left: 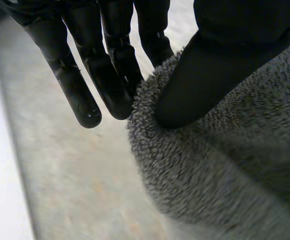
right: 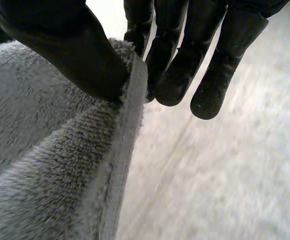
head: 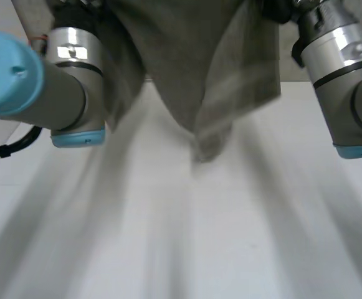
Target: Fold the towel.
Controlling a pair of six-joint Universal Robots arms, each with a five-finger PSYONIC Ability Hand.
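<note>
Two grips for you: left robot hand (left: pixel 209 75) and right robot hand (right: pixel 70 45) each pinch the towel (head: pixel 187 56) edge, thumb against fingers, above the counter (head: pixel 187 237).

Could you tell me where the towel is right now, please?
Head view: the towel hangs at top centre above the table, its edge pinched by the left hand and right hand.

This looks to me like a robot lab bench rather than a home. A plain white table (head: pixel 181 249) spreads below me. My left arm (head: pixel 65 93) and right arm (head: pixel 342 56), grey metal with light-blue caps, reach over it, and one grey towel (head: pixel 187 56) hangs between them.
</note>
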